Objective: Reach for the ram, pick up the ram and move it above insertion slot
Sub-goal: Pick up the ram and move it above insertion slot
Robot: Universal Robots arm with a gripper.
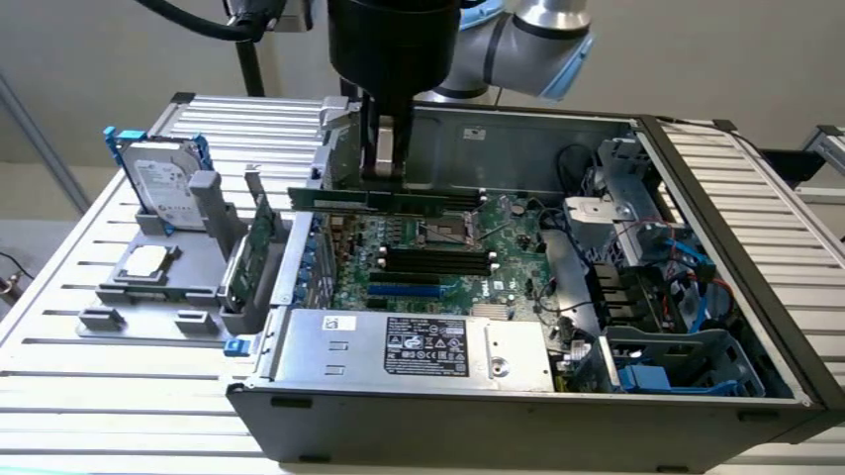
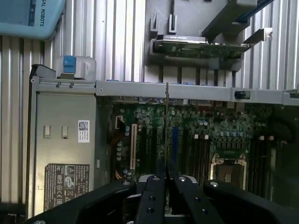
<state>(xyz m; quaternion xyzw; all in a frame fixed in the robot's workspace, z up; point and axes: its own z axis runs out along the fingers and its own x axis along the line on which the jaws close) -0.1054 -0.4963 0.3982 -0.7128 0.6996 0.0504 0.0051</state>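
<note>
My gripper (image 1: 383,178) hangs over the open computer case, shut on the ram (image 1: 429,203). The ram is a long, thin green stick held level by its upper edge, above the motherboard's far part. Just below and nearer lie the black memory slots (image 1: 436,259), side by side. In the wrist view the ram (image 2: 167,121) appears edge-on as a thin line running out from between my fingers (image 2: 156,191). It hangs over the green board near the dark slots (image 2: 201,151).
A silver hard drive with blue rails (image 1: 165,183) and a green expansion card (image 1: 251,252) stand in grey holders at the exterior view's left. The power supply (image 1: 410,341) fills the case's near side. Cables and drive bays (image 1: 647,287) crowd the right.
</note>
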